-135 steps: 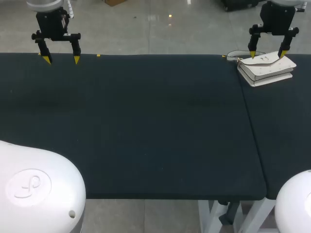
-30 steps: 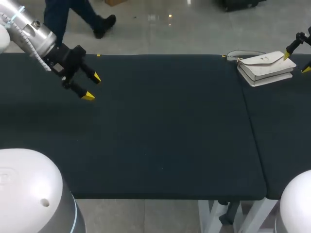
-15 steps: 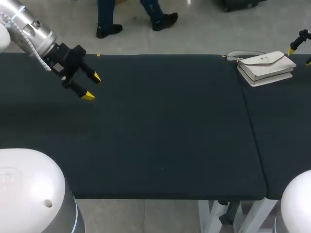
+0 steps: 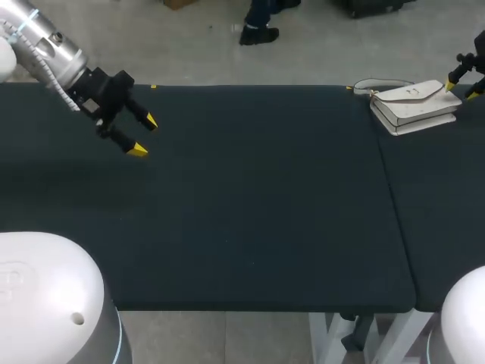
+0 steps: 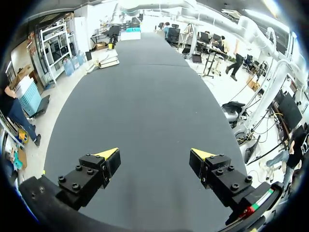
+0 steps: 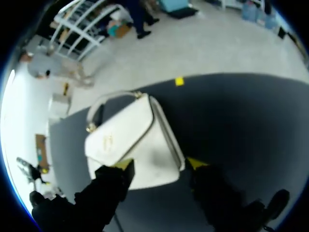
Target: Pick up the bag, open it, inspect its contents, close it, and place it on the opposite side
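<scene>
My left tool (image 4: 144, 136) hangs at ten o'clock over the matte, dark desk (image 4: 250, 205). Its black fingers are spread wide, with nothing between the pointed yellow tips. The bag (image 4: 413, 105), white and boxy with a smooth flap and a thin curved strap, lies flat at two o'clock by the far edge. My right tool (image 4: 460, 89) hovers at the bag's three-o'clock end, wide, a corner of the bag between its tips.

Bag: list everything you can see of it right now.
The bag is a small white, leather-looking handbag. It has a closed front flap with a small metal fitting, and a short curved handle on gold-coloured hardware. It lies flat, flap up, at the far right corner of the dark table. The right gripper is open, its yellow tips either side of the end away from the handle; contact cannot be told.
</scene>
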